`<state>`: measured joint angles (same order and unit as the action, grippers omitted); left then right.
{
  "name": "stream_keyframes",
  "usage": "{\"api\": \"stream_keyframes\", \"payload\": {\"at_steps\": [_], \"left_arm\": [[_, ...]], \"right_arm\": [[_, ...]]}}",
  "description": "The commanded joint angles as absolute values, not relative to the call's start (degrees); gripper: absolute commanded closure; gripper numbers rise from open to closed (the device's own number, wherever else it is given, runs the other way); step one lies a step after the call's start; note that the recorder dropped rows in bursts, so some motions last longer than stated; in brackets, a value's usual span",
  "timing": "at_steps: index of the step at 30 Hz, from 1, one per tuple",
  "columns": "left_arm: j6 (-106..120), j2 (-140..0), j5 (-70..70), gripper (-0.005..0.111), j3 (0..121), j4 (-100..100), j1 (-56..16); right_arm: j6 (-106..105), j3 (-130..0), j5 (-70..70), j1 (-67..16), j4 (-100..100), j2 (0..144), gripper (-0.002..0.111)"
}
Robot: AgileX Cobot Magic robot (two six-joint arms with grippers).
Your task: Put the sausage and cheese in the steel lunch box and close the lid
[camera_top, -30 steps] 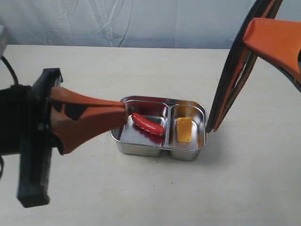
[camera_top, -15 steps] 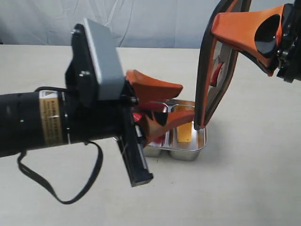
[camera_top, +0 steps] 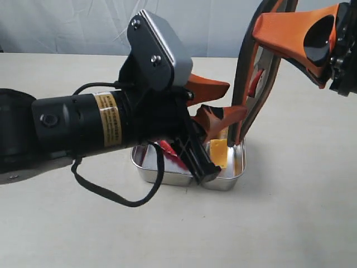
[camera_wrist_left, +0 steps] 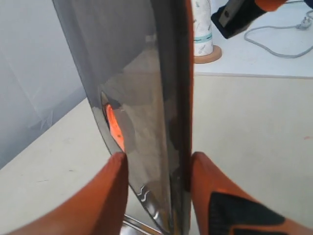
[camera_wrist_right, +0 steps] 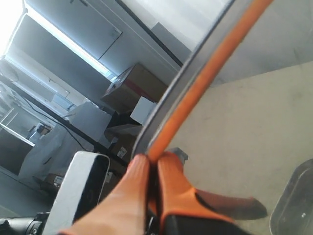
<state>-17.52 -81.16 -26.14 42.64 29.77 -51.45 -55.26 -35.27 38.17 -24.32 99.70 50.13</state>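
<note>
The steel lunch box (camera_top: 223, 183) sits on the table at centre. The yellow cheese (camera_top: 218, 152) lies in its right compartment. In the left one lies the red sausage (camera_top: 173, 152), mostly hidden by my left arm. The dark lid (camera_top: 248, 72) with its orange rim stands nearly upright over the box's right end. My right gripper (camera_top: 257, 28) is shut on the lid's top edge and pinches the lid (camera_wrist_right: 210, 63) between the fingertips of the right gripper (camera_wrist_right: 154, 157). My left gripper (camera_top: 235, 98) is open, one finger on each side of the lower edge of the lid (camera_wrist_left: 142, 73), as the left gripper (camera_wrist_left: 159, 155) shows.
My bulky left arm and its black cable (camera_top: 111, 192) cover the table left of the box. A white cylinder on a wooden coaster (camera_wrist_left: 202, 29) and a grey cord (camera_wrist_left: 274, 39) lie on a far white surface.
My left arm has swung right and forward, bringing its fingers around the lid's lower edge. The right gripper has tilted the lid nearer the box and since held it almost still.
</note>
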Motion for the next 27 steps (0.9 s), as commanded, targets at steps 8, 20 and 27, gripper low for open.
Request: {"api": "stream_keyframes", "payload": {"at_steps": [8, 20, 27], "left_arm": [[-13.7, -88.7, -22.9, 0.077, 51.5, 24.2, -56.0], [-11.7, -88.7, -10.7, 0.107, 52.4, 26.6, -56.2], [-4.9, -87.4, 1.6, 0.107, 52.4, 27.0, -56.2]], "right_arm": [[-55.4, -35.8, 41.8, -24.0, 99.9, 50.1, 0.109], [-55.5, -35.8, 43.6, -24.0, 99.9, 50.0, 0.109], [-53.7, -35.8, 44.9, -24.0, 95.1, 50.0, 0.109]]}}
